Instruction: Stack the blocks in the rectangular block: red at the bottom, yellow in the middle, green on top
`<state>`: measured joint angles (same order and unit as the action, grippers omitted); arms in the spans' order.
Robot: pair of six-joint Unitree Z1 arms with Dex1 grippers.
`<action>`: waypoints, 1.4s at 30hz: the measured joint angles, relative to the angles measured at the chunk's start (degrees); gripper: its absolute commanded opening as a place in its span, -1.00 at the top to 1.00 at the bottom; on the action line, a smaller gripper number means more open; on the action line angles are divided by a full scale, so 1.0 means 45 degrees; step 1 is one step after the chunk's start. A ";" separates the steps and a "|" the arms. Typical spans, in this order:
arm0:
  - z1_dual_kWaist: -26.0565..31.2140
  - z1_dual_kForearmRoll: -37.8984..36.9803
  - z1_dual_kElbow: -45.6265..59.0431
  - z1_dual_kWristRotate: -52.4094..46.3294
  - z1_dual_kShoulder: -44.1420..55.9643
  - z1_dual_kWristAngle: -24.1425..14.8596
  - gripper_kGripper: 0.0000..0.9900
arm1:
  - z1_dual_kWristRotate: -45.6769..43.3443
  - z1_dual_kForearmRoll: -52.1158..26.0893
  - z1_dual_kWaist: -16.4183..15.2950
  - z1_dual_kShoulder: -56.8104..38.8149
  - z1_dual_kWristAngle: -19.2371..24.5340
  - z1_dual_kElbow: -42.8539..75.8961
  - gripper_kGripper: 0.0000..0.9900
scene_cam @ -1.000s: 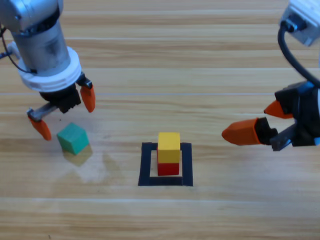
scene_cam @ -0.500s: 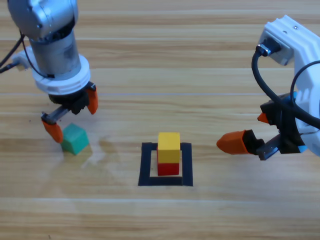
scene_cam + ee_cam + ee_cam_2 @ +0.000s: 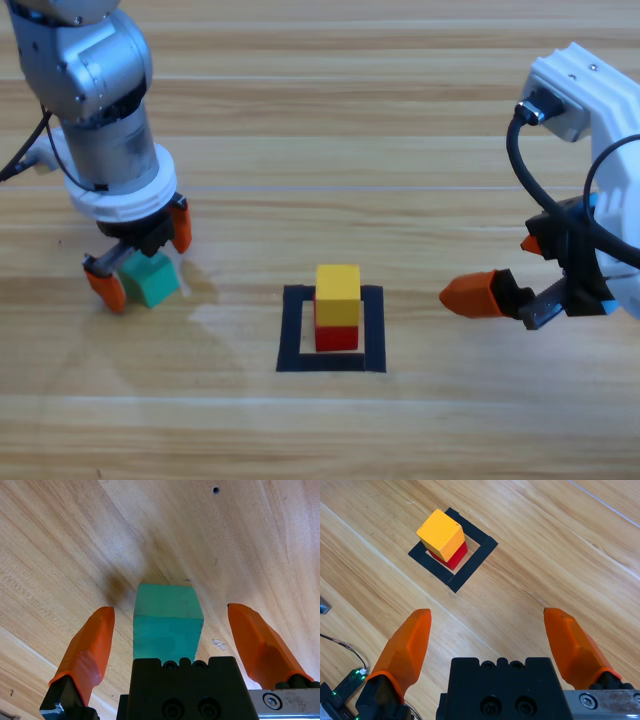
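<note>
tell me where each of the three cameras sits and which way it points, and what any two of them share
High view: fixed above the table, looking down; shows both arms, the left gripper around the green cube, the right gripper waiting open.
Left wrist view: on the left arm, looking along its open orange jaws at the green cube between them.
Right wrist view: on the right arm, looking past its own jaws at the yellow cube on the red cube inside the black tape outline.
Shared: high and right wrist views both show that stack.

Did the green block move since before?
No. The green block sits at the same spot left of the black square; only the left gripper came down around it.
</note>
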<state>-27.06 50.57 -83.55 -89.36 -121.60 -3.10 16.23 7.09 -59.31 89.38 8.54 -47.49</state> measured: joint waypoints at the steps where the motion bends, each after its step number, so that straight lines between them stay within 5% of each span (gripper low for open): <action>1: 0.0000 -0.0037 0.0034 0.0000 0.0000 0.0011 -0.89 | 0.0000 0.0000 0.0000 0.0000 0.0000 0.0000 -1.00; 10: 0.0001 -0.0238 0.0412 0.0334 0.0000 0.0153 -0.21 | 0.0000 0.0000 0.0000 0.0000 0.0000 0.0036 -1.00; 16: 0.0006 -0.0144 0.0085 0.1867 -0.0027 0.0366 0.93 | 0.0000 0.0000 0.0000 0.0000 0.0001 0.0056 -1.00; 29: -0.0050 0.4039 -0.7287 0.9622 -0.0720 0.0152 0.96 | 0.0000 0.0000 0.0000 -0.0001 0.0007 0.0087 -1.00; 36: -0.0814 0.5123 -0.8860 1.3535 -0.0800 0.0600 1.00 | 0.0000 0.0000 0.0000 -0.0003 0.0007 0.0124 -1.00; 42: -0.2462 0.5399 -0.9181 1.4774 -0.1386 0.0678 1.00 | 0.0000 0.0000 0.0000 -0.0008 0.0007 0.0146 -1.00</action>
<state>-38.14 74.87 -124.86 -22.88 -127.84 -0.04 16.23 7.09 -59.31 89.35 8.57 -46.83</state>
